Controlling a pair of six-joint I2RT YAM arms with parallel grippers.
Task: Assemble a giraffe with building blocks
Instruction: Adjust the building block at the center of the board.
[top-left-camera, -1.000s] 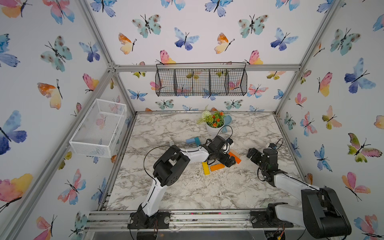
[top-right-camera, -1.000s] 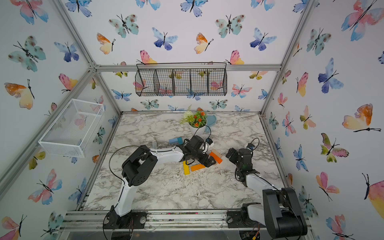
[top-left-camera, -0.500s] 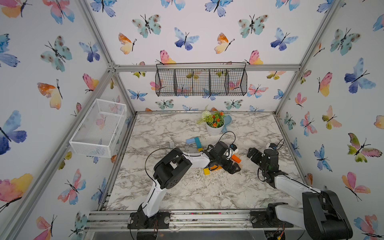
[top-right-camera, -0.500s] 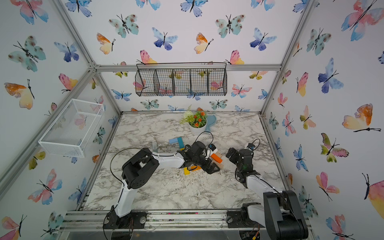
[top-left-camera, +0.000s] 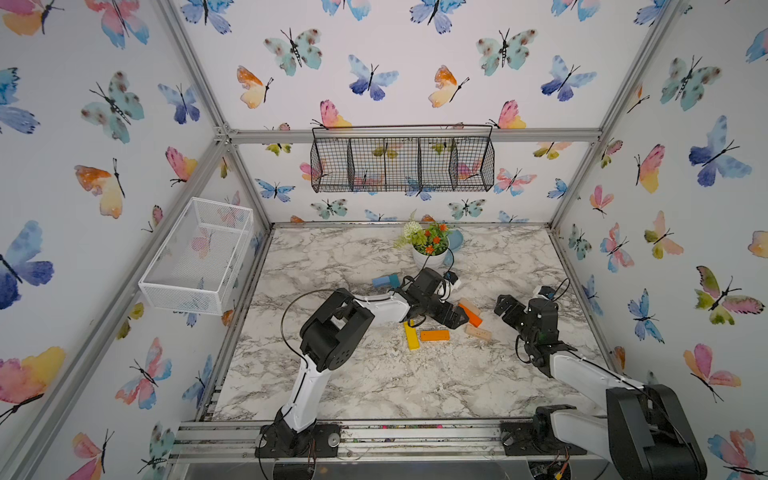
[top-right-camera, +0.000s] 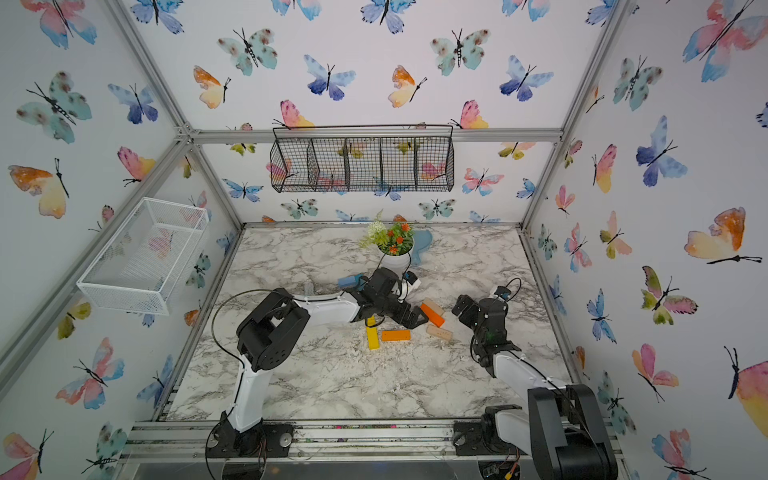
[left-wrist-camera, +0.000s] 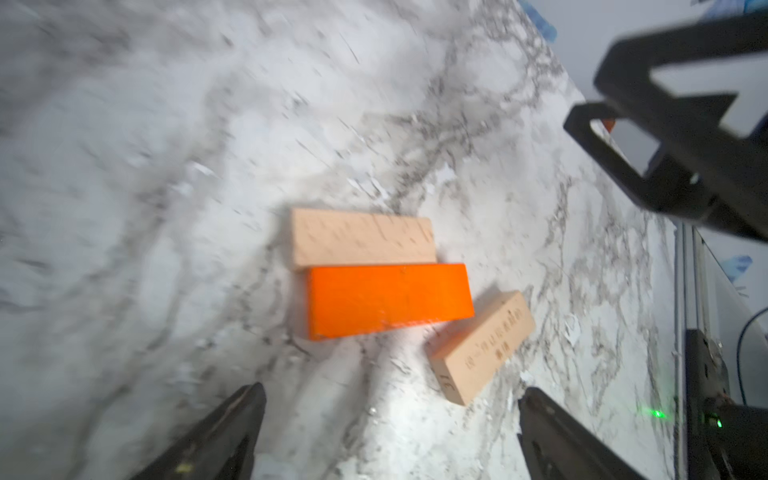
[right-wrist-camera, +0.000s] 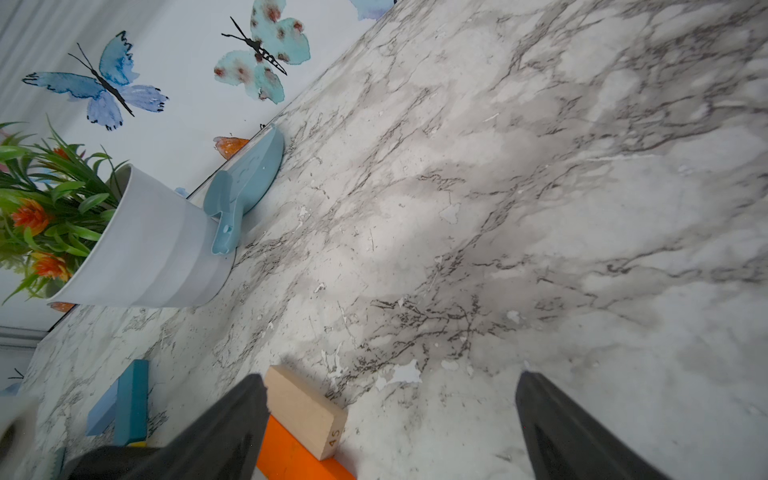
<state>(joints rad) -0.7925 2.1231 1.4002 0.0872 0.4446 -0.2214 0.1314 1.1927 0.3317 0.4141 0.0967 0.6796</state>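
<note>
The building blocks lie loose on the marble table, and no giraffe shape shows. A yellow block (top-left-camera: 411, 336) (top-right-camera: 372, 338) touches an orange block (top-left-camera: 434, 335) (top-right-camera: 395, 335). To the right, a second orange block (top-left-camera: 471, 315) (left-wrist-camera: 388, 299) lies against a plain-wood block (top-left-camera: 469, 306) (left-wrist-camera: 361, 239) (right-wrist-camera: 305, 409). Another plain-wood block (top-left-camera: 477, 332) (left-wrist-camera: 482, 347) lies just in front. Light-blue and teal blocks (top-left-camera: 386, 281) (right-wrist-camera: 133, 401) rest behind the left arm. My left gripper (top-left-camera: 451, 316) (left-wrist-camera: 390, 399) hovers open beside the orange-and-wood pair. My right gripper (top-left-camera: 505, 305) (right-wrist-camera: 390, 382) stands open and empty to their right.
A white pot of flowers (top-left-camera: 430, 253) (right-wrist-camera: 145, 245) stands behind the blocks, with a pale-teal brush (top-left-camera: 455, 243) (right-wrist-camera: 245, 183) leaning behind it. A black wire basket (top-left-camera: 401, 160) hangs on the back wall and a white mesh basket (top-left-camera: 199, 253) on the left wall.
My left gripper dipped toward the front over the blocks, then drew back to the orange-and-wood pair. A plain-wood block now lies in front of that pair, and the orange block by the yellow one has turned slightly; the right arm has stayed put.
</note>
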